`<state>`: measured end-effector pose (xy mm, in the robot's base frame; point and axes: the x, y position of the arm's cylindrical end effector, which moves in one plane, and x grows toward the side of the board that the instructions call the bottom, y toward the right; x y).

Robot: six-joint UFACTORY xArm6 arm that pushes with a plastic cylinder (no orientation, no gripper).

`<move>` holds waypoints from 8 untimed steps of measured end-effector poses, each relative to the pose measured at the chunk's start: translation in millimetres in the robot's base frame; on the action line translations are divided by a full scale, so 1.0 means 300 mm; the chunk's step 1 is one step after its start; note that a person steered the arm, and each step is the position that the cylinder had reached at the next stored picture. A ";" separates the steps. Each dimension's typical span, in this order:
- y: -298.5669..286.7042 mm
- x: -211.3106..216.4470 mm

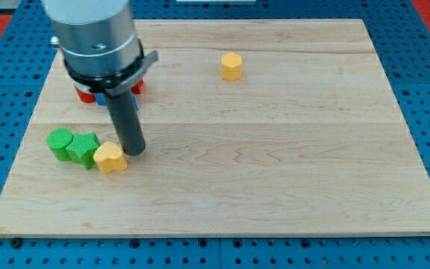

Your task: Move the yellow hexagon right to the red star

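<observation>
My matt dark rod (125, 119) hangs from a brushed metal housing (95, 33) over a smooth, pale wooden board (275, 149); the yellow hexagon (231, 66) looks matt.

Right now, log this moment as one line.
tip: beside yellow block, its right | yellow hexagon: top centre, untouched | green blocks: left of yellow block | red block: mostly hidden

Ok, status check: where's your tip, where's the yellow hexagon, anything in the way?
My tip down beside yellow block, two green blocks on its left. Yellow hexagon top centre, untouched. Red block mostly hidden under arm.
</observation>
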<state>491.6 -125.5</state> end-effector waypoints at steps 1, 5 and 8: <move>0.056 -0.038; 0.568 -0.623; 0.255 -0.396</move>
<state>372.9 -49.0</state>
